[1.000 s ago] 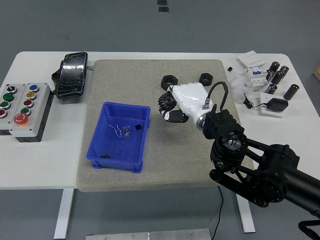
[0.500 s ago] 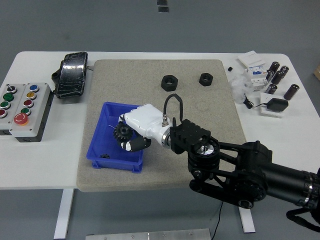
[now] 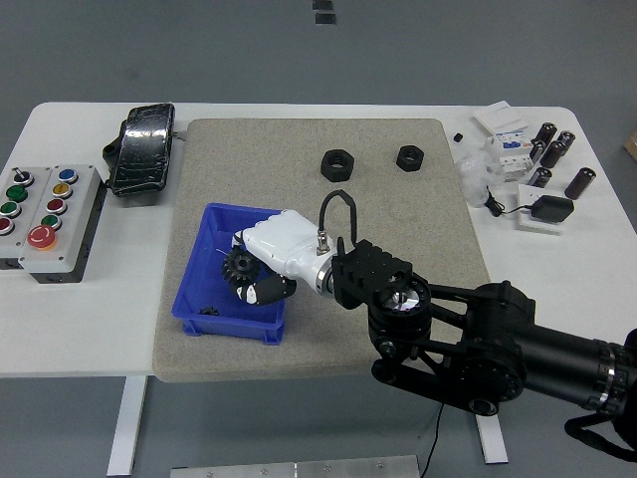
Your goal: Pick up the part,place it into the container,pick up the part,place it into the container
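Observation:
My right hand (image 3: 249,277), white with dark fingertips, reaches over the blue bin (image 3: 192,280) from the lower right. Its fingers are curled around a black toothed gear (image 3: 235,267), which hangs inside the bin's rim above the floor. A small dark part (image 3: 207,311) lies in the bin's near left corner. Two black hex nuts sit on the grey mat farther back, one (image 3: 336,163) to the left and one (image 3: 409,156) to the right. The left arm is out of view.
A grey button box (image 3: 48,208) and a black pouch (image 3: 142,147) sit at the table's left. Breakers, black capacitors (image 3: 555,149) and an adapter (image 3: 542,210) crowd the right rear corner. My black right arm (image 3: 478,339) covers the mat's near right.
My right hand carried the gear from beside the left nut leftward and toward me to the blue bin, then shifted slightly further left and lower over the bin.

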Action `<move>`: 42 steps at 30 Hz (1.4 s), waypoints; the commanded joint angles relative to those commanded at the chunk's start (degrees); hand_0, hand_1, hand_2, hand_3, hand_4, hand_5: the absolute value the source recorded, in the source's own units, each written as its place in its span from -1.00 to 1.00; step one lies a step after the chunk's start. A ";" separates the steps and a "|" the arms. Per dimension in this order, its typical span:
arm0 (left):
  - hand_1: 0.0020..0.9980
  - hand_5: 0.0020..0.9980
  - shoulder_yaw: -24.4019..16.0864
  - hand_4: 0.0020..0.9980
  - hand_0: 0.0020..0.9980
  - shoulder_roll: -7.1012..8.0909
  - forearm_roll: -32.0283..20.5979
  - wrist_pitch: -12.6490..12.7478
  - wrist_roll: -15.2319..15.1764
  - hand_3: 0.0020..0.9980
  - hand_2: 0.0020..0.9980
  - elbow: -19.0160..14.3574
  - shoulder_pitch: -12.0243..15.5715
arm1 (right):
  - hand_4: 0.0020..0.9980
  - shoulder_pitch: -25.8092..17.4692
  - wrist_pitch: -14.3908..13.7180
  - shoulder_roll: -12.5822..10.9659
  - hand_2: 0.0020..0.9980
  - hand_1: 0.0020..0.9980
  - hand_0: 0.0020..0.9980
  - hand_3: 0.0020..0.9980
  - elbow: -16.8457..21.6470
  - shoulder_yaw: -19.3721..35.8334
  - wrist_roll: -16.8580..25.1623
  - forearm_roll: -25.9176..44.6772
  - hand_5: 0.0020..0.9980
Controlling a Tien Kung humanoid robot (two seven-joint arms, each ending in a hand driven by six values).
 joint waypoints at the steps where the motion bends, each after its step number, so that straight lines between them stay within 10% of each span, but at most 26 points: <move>1: 0.11 -0.27 0.01 0.44 0.23 -0.01 0.00 -0.01 0.00 0.26 0.10 0.00 0.01 | 0.50 -0.05 0.13 0.02 0.62 0.55 0.10 0.40 -0.07 -0.01 -0.08 -0.03 -0.27; 24: 0.11 -0.27 -0.13 0.42 0.23 -0.03 0.19 -0.07 0.10 0.25 0.10 0.00 0.19 | 0.66 -0.72 0.24 -0.72 0.65 0.57 0.24 0.69 0.16 2.44 -1.39 -0.25 -0.19; 42: 0.11 -0.27 0.02 0.41 0.23 -0.11 -0.16 0.06 0.06 0.25 0.10 0.00 0.75 | 0.69 -14.94 -12.78 -5.75 0.48 0.41 0.12 0.53 3.11 27.54 4.00 -0.35 -0.15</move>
